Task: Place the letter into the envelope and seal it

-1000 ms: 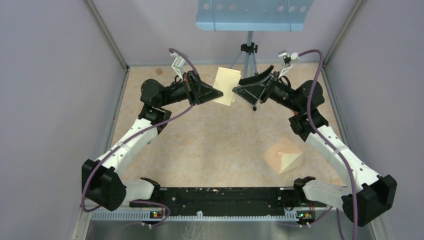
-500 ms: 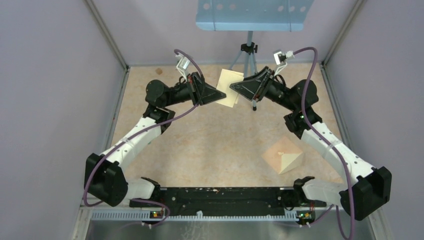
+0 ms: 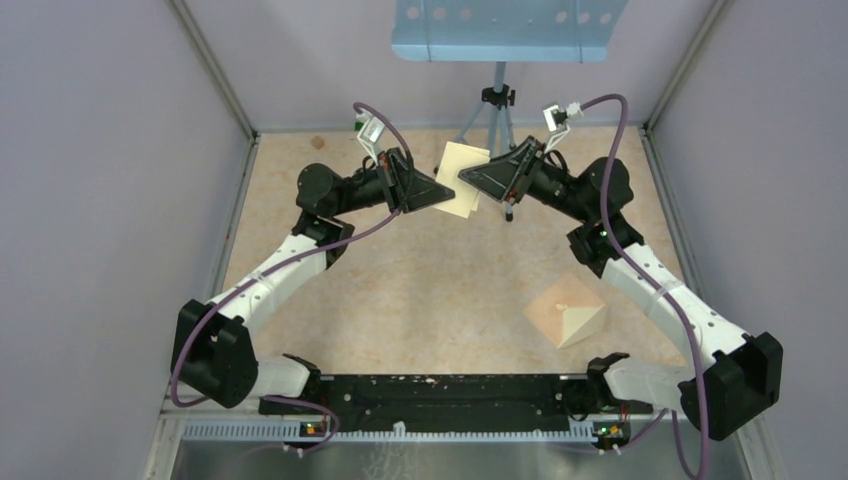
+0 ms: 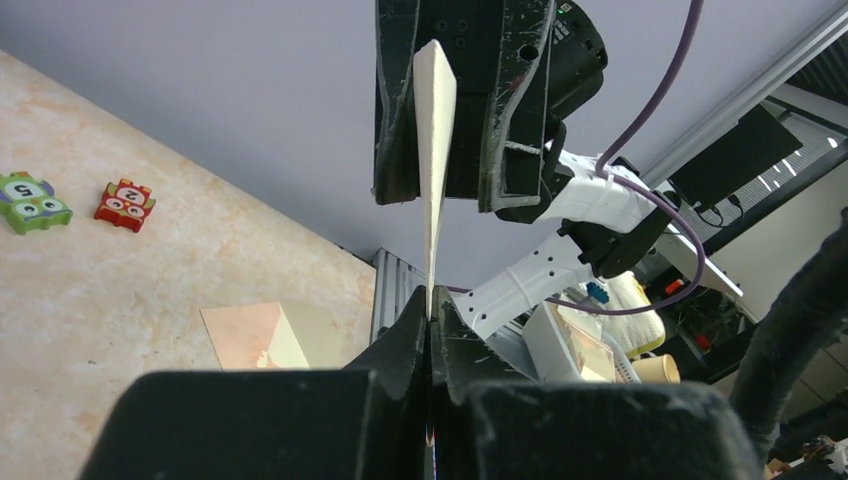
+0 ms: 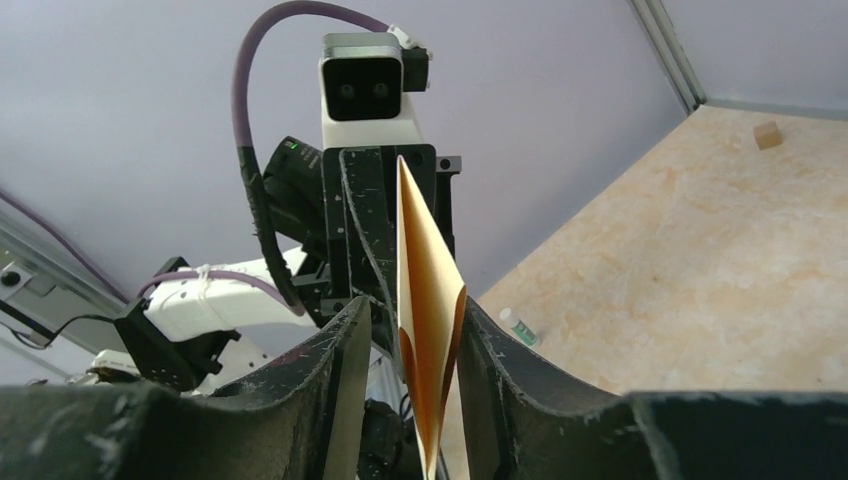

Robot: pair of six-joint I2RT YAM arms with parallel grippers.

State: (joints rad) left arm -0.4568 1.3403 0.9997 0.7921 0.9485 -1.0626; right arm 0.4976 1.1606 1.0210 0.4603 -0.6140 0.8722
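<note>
The letter [image 3: 456, 163], a pale cream folded sheet, hangs in the air at the back centre between both grippers. My left gripper [image 3: 443, 195] is shut on its lower edge; in the left wrist view the letter [image 4: 436, 150] stands edge-on above the closed fingertips [image 4: 415, 320]. My right gripper [image 3: 466, 179] is partly open, with the letter's folded far edge [image 5: 428, 290] between its spread fingers [image 5: 345, 340], touching the right one. The pinkish-tan envelope [image 3: 566, 311] lies on the table at the right front with its flap raised, and also shows in the left wrist view [image 4: 250, 335].
A tripod [image 3: 497, 105] under a blue perforated plate [image 3: 500, 25] stands just behind the grippers. A small wooden block [image 3: 318, 142] lies at the back left. Two toy number tiles [image 4: 35, 200] [image 4: 125, 205] and a small bottle [image 5: 518, 327] lie on the table.
My right gripper has partly closed around the letter's edge. My left arm has shifted slightly right, still holding the letter.
</note>
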